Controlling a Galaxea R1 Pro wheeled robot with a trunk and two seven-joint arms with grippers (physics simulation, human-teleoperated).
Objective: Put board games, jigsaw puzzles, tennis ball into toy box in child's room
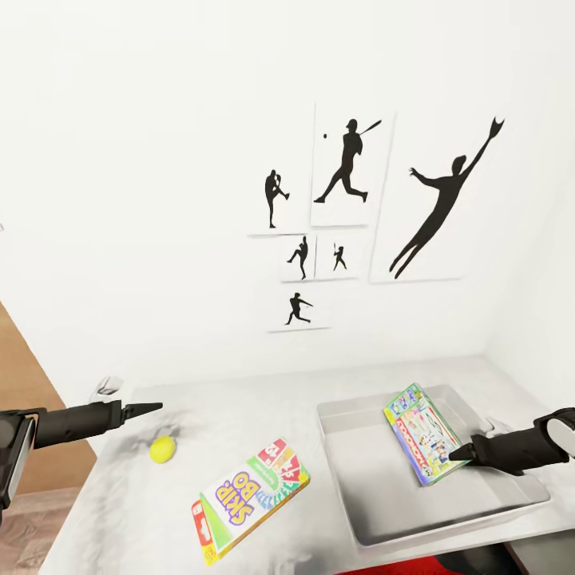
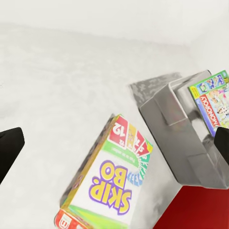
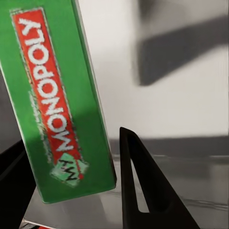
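The toy box (image 1: 359,447) sits on the table (image 1: 239,415) at the right. My right gripper (image 1: 457,454) is open at the edge of a green Monopoly board game (image 1: 419,435), which leans tilted inside the box; the same game (image 3: 52,95) stands between the fingers (image 3: 143,191). A Skip-Bo board game (image 1: 251,499) lies flat near the table's front edge, left of the toy box. The tennis ball (image 1: 162,450) rests left of it. My left gripper (image 1: 148,409) hovers open just above and behind the ball, its fingers (image 2: 9,148) wide apart. The jigsaw puzzles and the bed are out of view.
White walls with black baseball silhouette prints (image 1: 347,164) stand behind and to the right of the table. A small white object (image 1: 108,389) sits at the table's back left corner. Wood floor (image 1: 32,479) shows to the left, and a red chair (image 1: 423,567) lies below the front edge.
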